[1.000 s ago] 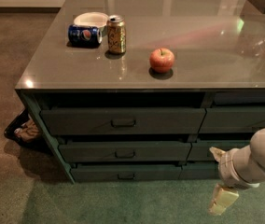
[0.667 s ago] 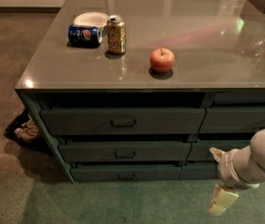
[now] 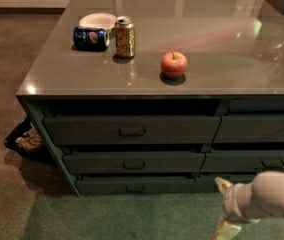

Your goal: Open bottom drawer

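Bottom drawer: wide, dark grey-green bottom drawer [image 3: 107, 185], slimmest front, lowest of the left-hand stack, just above the floor. Front looks pushed in; no inside shows.
Pull: small rectangular centre pull [image 3: 134, 188] on that front; nothing touches it.
Gripper: white two-finger gripper [image 3: 224, 206] at the lower right, low over the floor, in front of the right-hand stack, to the right of the bottom drawer and apart from it.
Gripper state: fingers spread, one fingertip [image 3: 222, 183] up by the cabinet foot, the other lower near the frame edge. Nothing between them.
Arm: rounded white arm segment [image 3: 269, 196] running off the right edge.
Stack above: medium-height grey-green middle drawer [image 3: 97, 163] and taller grey-green top drawer [image 3: 82, 130], same pulls, both in.
Right-hand stack: matching grey-green drawers [image 3: 252, 129], lowest one partly hidden by the gripper.
Top surface: glossy grey countertop [image 3: 222, 74] with light reflections.
On top, nearest front: round red apple [image 3: 173, 64], upright.
On top, left: gold drinks can [image 3: 124, 37] standing; blue cola can [image 3: 91, 37] lying on its side just left of it; shallow white bowl [image 3: 98, 20] behind both.
Floor: green carpet [image 3: 122, 216] before the cabinet, brown hard floor [image 3: 7, 59] at left.
Beside cabinet, left: black bag [image 3: 17, 136], contents unclear.
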